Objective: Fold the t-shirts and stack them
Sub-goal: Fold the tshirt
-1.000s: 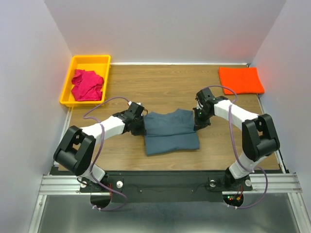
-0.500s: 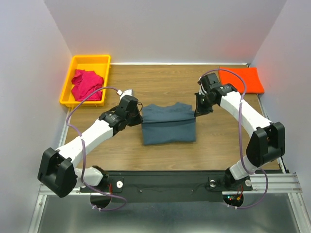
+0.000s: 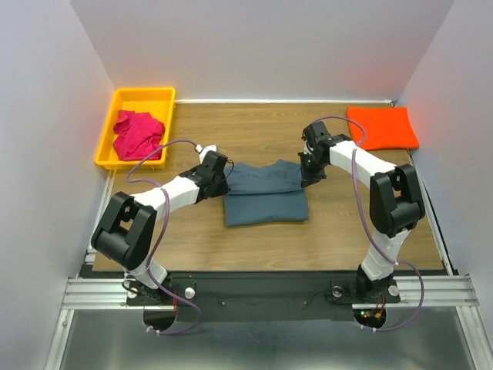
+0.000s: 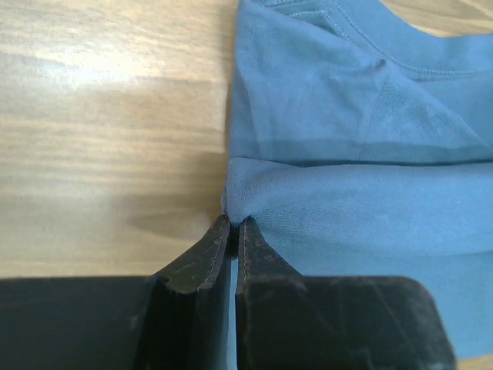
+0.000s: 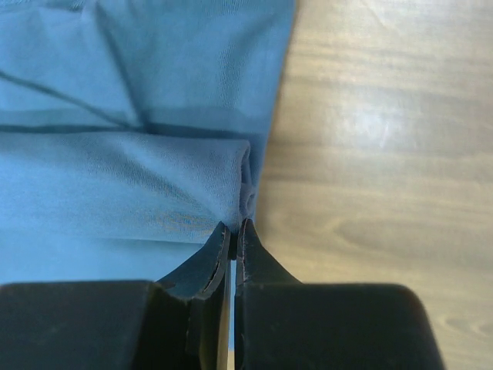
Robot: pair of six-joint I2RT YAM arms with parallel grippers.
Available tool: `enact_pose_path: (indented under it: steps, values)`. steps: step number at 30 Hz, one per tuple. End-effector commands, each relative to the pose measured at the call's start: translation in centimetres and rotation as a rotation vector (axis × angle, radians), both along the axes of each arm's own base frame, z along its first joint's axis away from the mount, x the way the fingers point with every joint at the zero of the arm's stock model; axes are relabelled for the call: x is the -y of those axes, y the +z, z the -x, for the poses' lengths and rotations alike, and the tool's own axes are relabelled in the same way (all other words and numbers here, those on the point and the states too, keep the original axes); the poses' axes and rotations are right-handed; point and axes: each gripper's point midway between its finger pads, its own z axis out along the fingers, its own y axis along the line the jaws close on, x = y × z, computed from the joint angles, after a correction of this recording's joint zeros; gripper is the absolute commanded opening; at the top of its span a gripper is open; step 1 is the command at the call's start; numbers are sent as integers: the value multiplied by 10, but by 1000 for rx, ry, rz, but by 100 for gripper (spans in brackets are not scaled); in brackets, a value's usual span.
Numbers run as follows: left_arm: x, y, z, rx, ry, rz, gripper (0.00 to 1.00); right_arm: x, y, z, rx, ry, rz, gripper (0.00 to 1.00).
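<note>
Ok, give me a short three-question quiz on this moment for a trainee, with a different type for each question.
1. Where does the orange t-shirt lie?
2. True or false: the magenta t-shirt is folded flat.
3. What do the left hand and right hand pinch? A: the orange t-shirt. B: opposite side edges of the grey-blue t-shirt. C: nothing, both are open.
Key:
1. It lies folded at the far right corner of the table.
2. False: it lies crumpled in the yellow bin.
3. B.
</note>
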Motion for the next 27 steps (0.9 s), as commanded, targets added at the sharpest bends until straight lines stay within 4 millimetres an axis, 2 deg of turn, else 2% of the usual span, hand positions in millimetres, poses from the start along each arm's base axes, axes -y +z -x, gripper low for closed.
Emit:
enact_pose_path:
  steps: [1,4,7,8,11,12,14,17,20,23,24,27]
  values:
    - [-23,17,-27,91,54,-65,0,20,-6,-21,76,-14,86,1]
    - [-23,21,-31,102,56,-53,0,22,-10,-22,74,-20,97,1]
    - [-23,21,-31,106,56,-54,1,22,-5,-25,90,-25,96,1]
    - [-23,21,-31,107,59,-54,3,22,-3,-26,96,-28,96,8]
    - [-25,22,-30,110,60,-58,16,24,5,-30,123,-42,104,20]
    - [-24,26,-32,124,58,-52,25,24,8,-31,131,-49,104,21]
    - [-23,37,-35,157,56,-44,35,24,17,-35,156,-59,100,21]
    - [-22,51,-42,198,59,-38,36,26,28,-42,191,-82,108,21]
    - [-21,63,-50,231,61,-38,43,26,36,-49,216,-100,107,22]
    - [-17,76,-54,256,56,-18,57,23,52,-55,260,-106,87,42]
    - [-16,84,-52,269,52,-2,63,23,64,-57,289,-106,77,46]
    - [-14,92,-44,285,40,19,65,17,80,-54,328,-49,37,50]
